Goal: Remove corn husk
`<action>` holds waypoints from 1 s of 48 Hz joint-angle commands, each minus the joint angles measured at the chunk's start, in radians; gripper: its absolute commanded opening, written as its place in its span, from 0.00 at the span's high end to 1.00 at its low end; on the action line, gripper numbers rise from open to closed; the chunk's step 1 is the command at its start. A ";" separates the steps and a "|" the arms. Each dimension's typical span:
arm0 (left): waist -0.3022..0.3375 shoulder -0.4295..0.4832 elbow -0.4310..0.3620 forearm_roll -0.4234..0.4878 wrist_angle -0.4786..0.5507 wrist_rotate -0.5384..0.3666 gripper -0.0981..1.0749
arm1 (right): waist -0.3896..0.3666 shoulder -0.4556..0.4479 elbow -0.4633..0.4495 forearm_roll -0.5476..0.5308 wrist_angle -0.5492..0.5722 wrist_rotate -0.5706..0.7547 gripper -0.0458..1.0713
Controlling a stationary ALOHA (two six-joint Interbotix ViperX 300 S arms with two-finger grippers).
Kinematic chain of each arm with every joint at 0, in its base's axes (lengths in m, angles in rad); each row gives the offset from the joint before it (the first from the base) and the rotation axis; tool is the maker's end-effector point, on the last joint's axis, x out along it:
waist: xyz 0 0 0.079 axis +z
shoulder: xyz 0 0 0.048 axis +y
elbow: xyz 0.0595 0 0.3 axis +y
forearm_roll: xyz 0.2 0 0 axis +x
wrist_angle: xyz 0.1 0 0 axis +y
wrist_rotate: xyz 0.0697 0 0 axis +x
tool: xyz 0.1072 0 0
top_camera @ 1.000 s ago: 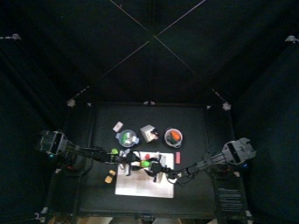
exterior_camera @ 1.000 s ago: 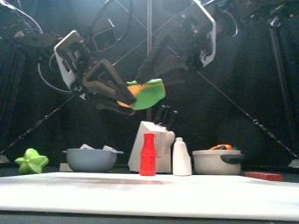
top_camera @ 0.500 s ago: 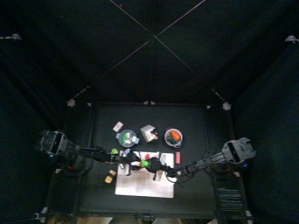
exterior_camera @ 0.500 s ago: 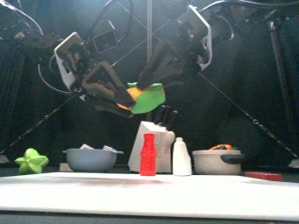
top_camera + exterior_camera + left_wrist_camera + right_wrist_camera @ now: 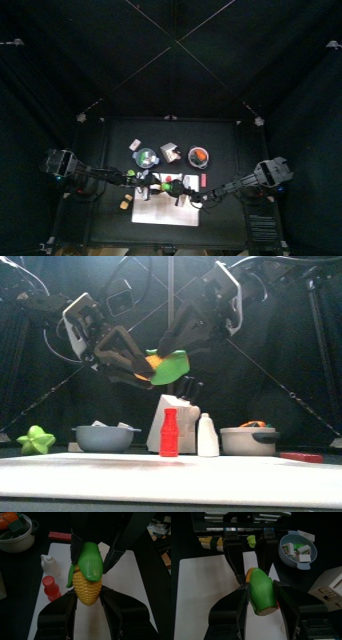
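Both claws hold the corn (image 5: 88,587) in the air above the table (image 5: 267,481): my left claw (image 5: 87,607) clenched on the yellow end, my right claw (image 5: 262,604) on the green husk (image 5: 262,592). Black curtains (image 5: 54,90) surround the table. From above, the corn shows as a small green shape between the claws.

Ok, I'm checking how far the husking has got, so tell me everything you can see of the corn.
The corn is a toy-like plastic cob held in the air above the white mat, between both arms. Its yellow kernel end sits in the left gripper; the right gripper closes on the glossy green husk covering the other end. The husk is still on.
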 commanded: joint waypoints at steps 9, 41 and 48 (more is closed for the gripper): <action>0.002 -0.006 -0.014 0.003 -0.011 0.003 0.36 | -0.002 -0.044 -0.012 -0.006 0.038 0.003 0.51; 0.006 -0.006 -0.008 0.003 -0.011 0.003 0.36 | 0.002 -0.089 -0.005 -0.017 0.074 0.005 0.51; 0.006 -0.006 -0.008 0.003 -0.011 0.002 0.36 | 0.005 -0.103 0.003 -0.017 0.087 0.006 0.51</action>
